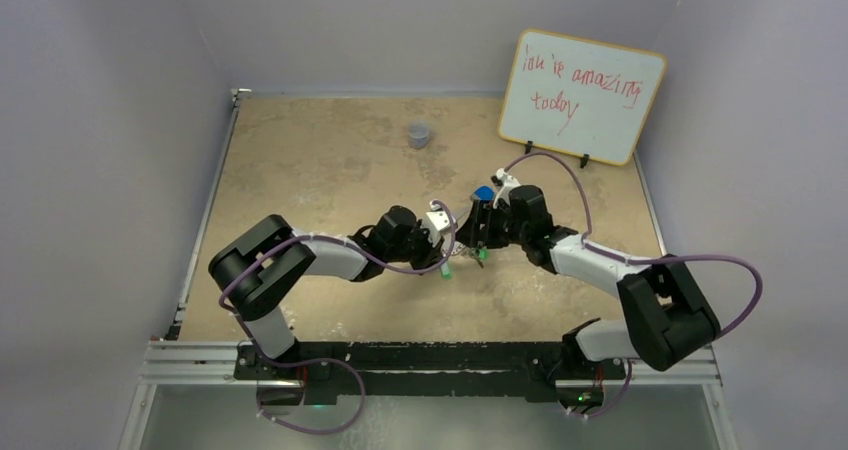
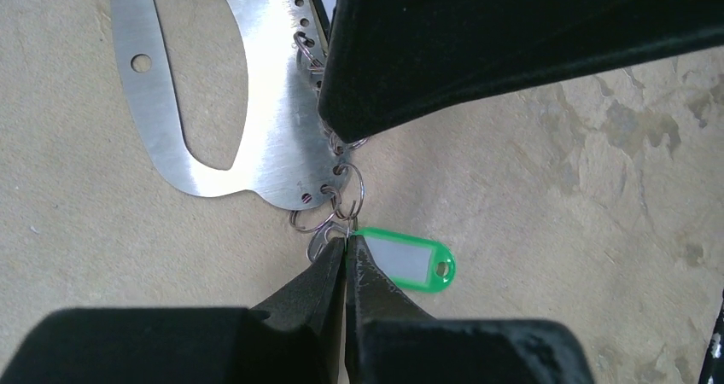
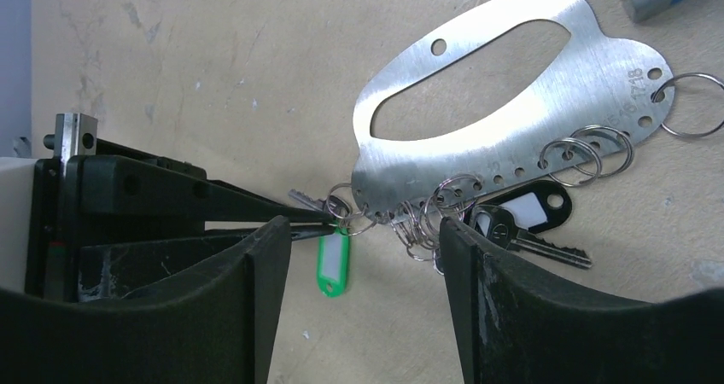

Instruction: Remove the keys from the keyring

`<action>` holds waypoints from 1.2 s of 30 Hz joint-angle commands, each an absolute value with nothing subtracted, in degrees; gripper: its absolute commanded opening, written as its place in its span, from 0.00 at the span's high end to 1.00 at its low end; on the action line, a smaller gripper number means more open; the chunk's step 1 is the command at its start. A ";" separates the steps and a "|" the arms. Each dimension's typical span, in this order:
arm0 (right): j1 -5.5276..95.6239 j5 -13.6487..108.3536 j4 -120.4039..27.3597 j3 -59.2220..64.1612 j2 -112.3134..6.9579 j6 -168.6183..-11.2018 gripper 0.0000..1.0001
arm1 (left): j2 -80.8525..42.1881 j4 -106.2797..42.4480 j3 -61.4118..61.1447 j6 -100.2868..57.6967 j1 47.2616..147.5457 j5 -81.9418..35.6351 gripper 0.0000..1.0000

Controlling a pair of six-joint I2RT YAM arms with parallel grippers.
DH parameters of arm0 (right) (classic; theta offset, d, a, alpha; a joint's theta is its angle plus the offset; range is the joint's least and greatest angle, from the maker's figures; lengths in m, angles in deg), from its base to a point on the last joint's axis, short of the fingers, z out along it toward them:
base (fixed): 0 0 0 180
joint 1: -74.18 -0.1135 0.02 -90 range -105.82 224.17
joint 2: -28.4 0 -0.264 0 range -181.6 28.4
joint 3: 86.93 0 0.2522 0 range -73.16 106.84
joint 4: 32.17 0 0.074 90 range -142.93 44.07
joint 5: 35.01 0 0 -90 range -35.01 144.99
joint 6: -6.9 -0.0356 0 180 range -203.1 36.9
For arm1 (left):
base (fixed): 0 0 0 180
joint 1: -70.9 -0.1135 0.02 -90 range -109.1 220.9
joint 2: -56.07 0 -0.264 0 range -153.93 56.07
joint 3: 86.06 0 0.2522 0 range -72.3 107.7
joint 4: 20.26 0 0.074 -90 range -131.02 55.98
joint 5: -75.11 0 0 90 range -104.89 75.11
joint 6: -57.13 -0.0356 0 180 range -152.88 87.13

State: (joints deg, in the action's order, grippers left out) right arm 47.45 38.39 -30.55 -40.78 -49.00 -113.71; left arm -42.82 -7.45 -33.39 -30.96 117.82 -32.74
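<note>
The keyring is a flat silver plate with a long hole, and it lies on the table with small split rings along one edge. A silver key and its green tag hang from an end ring. My left gripper is shut, its tips pinching that small ring where key and tag join. My right gripper is open and straddles the ring cluster; one of its fingers covers the plate's edge. A second key with a black tag lies by the right finger. In the top view both grippers hide the plate.
A small blue block sits just behind the right gripper. A grey cup stands farther back. A whiteboard leans at the back right. Grey walls close in the tan table on three sides.
</note>
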 commanded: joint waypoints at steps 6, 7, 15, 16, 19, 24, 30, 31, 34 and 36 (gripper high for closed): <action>44.14 34.08 -26.89 -41.24 -51.07 -114.08 0.37 | -36.60 -3.10 -38.65 -28.06 117.86 -33.45 1.00; 43.41 34.22 -26.78 -41.12 -51.32 -114.20 0.38 | -36.16 -2.99 -39.17 -27.70 117.84 -33.44 1.00; 40.29 35.01 -25.48 -41.01 -52.37 -114.27 0.45 | -32.20 -2.67 -42.94 -25.67 117.88 -32.29 1.00; 40.13 34.73 -25.29 -41.15 -52.58 -114.22 0.47 | -31.91 -2.94 -42.98 -25.62 117.85 -32.17 1.00; 39.46 34.03 -24.52 -41.26 -53.19 -114.42 0.52 | -31.55 -3.54 -43.03 -25.67 117.89 -32.13 1.00; 38.49 33.86 -23.89 -41.43 -53.59 -115.39 0.57 | -31.55 -3.91 -42.86 -25.49 117.92 -32.10 1.00; 38.47 35.62 -26.92 -41.01 -52.60 -112.64 0.59 | -31.38 -4.81 -43.02 -25.49 117.87 -31.62 1.00; 38.49 36.26 -27.70 -40.77 -51.96 -111.37 0.58 | -31.44 -4.89 -43.08 -25.42 117.87 -31.41 1.00; 38.49 37.17 -29.35 -39.39 -49.56 -106.86 0.52 | -31.33 -5.33 -43.25 -25.25 117.84 -30.41 1.00; 38.49 37.43 -29.21 -38.82 -47.80 -104.37 0.42 | -31.03 -5.82 -43.36 -25.36 117.80 -29.59 1.00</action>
State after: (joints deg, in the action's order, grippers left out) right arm 38.58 36.01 -28.21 -40.85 -52.11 -111.06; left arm -33.03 -6.08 -42.96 -25.98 117.82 -31.14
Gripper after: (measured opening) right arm 0.507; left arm 0.003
